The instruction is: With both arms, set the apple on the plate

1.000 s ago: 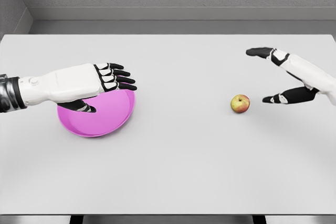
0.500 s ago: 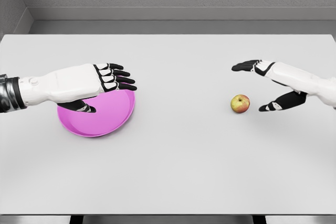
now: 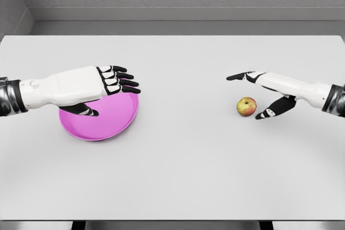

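A small yellow-red apple [image 3: 247, 106] lies on the white table, right of the middle. My right hand [image 3: 253, 92] reaches in from the right and stands open around it: the fingers [image 3: 240, 76] stretch above and behind the apple, the thumb [image 3: 268, 112] sits just to its right. Nothing is touching the apple that I can see. A pink plate [image 3: 105, 125] rests at the left. My left hand [image 3: 105, 92] hovers open over the plate's far edge, fingers spread toward the right, and hides part of the rim.
The white table [image 3: 178, 165] stretches wide between the plate and the apple. A grey wall runs along the table's far edge.
My right hand has moved left and lower, so its fingers and thumb now bracket the apple. The left hand, the plate and the apple have stayed put.
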